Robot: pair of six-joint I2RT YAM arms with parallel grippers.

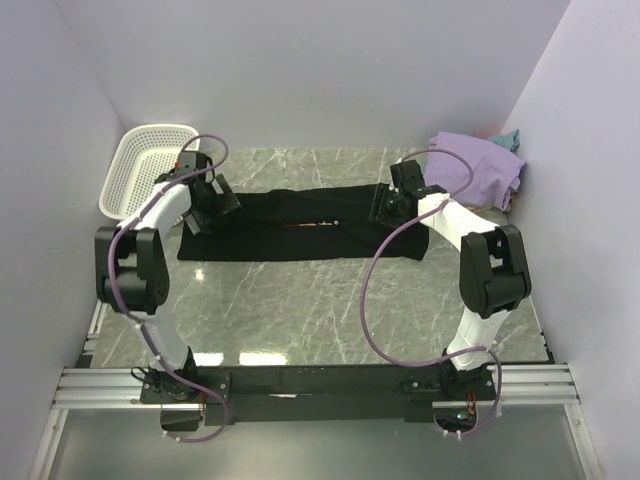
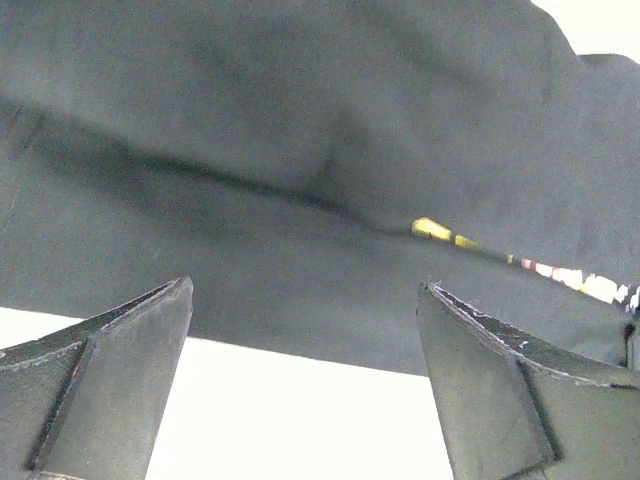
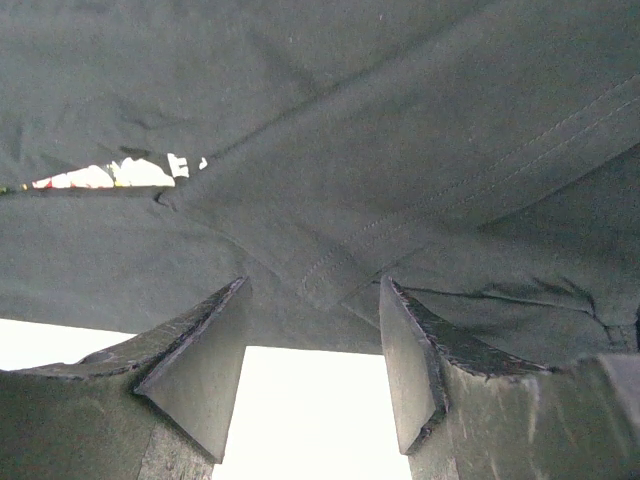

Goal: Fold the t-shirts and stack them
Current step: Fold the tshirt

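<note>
The black t-shirt [image 1: 290,238] lies as a long folded band across the middle of the table, with a thin strip of its print [image 1: 315,226] showing along a fold. My left gripper [image 1: 218,205] is over its left end and my right gripper [image 1: 388,205] over its right end. In the left wrist view the left gripper [image 2: 305,295] is open, with the black cloth [image 2: 300,150] just past its tips. In the right wrist view the right gripper [image 3: 315,290] is open at the near edge of the stitched cloth [image 3: 350,120]. The lavender t-shirt [image 1: 480,165] lies bunched at the back right, with the teal t-shirt [image 1: 511,138] peeking out behind it.
A white perforated basket [image 1: 145,165] leans at the back left corner against the wall. Lavender walls close in the table on the left, back and right. The marble tabletop [image 1: 320,310] stretches in front of the black shirt down to the arm bases.
</note>
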